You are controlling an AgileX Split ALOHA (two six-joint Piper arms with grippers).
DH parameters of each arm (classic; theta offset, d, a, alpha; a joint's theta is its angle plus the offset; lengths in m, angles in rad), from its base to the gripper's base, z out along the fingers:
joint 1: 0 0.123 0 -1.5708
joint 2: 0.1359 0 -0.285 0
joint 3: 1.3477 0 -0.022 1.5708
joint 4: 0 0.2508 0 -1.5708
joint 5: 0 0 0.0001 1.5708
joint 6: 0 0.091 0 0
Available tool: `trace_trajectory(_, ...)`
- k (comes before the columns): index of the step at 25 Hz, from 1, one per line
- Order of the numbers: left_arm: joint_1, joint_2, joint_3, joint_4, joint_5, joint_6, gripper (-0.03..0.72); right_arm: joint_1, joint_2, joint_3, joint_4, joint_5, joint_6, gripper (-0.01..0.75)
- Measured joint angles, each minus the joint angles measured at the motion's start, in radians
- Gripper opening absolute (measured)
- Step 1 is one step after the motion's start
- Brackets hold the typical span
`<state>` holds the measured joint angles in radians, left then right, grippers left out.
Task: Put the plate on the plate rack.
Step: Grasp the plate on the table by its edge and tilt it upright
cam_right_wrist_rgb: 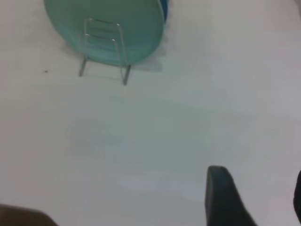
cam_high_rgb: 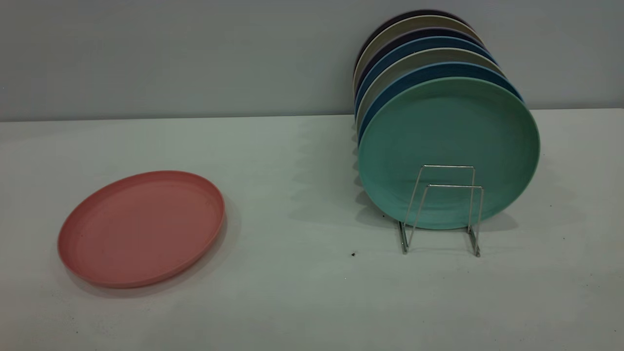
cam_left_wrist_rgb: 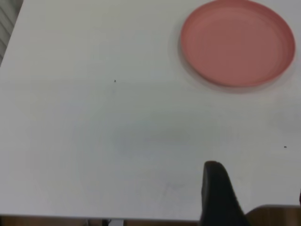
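**Above the surface, both end effectors empty**

Over the white surface (cam_high_rgb: pixel 302 297) we see each end effector spread, left end effector (cam_left_wrist_rgb: pixel 256 195) and right end effector (cam_right_wrist_rgb: pixel 256 197) touching nothing. Well apart, the plate (cam_high_rgb: pixel 141 228) lies flat; the plate rack (cam_high_rgb: pixel 441 209) props a teal plate (cam_high_rgb: pixel 448 146). We read no writing.

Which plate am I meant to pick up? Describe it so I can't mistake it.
On the white table, look away from the plate rack with its upright row of plates. The plate lies flat, alone, on the exterior view's left. It is the only salmon-pink one; the nearest racked one is teal-green.
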<state>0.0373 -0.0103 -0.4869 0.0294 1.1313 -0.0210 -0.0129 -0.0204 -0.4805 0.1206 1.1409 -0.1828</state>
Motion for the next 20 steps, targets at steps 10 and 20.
trace_trajectory(10, 0.000, 0.195, -0.112, -0.012, -0.036, -0.007, 0.414, 0.000, 0.127, 0.000, 0.156, -0.083, 0.000, 0.377)
trace_trajectory(20, -0.005, 0.633, -0.140, -0.185, -0.240, 0.073, 0.396, 0.011, 0.267, 0.000, 0.234, -0.375, -0.044, 0.377)
